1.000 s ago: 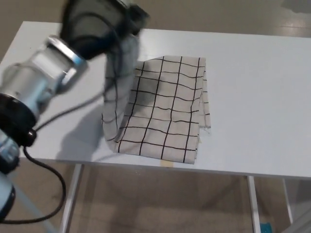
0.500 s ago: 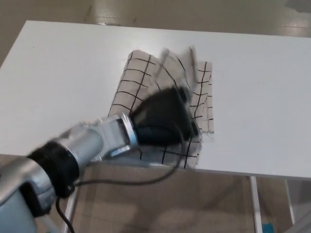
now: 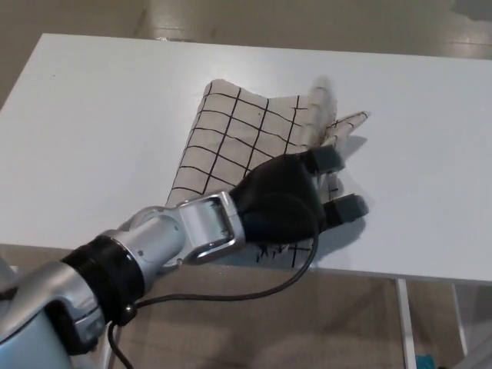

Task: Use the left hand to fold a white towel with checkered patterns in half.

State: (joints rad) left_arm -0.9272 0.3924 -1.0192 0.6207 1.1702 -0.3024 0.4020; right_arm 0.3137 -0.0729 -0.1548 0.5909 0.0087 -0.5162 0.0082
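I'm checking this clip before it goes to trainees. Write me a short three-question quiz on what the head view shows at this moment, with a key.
1. True or false: the left hand is over the right part of the checkered towel.
2. Which surface does the towel lie on? A) a white table B) a wooden floor C) a blue tray
3. Fill in: a corner of the towel sticks out toward the picture's ____ side, past the fingers.

Key
1. True.
2. A, the white table.
3. Right.
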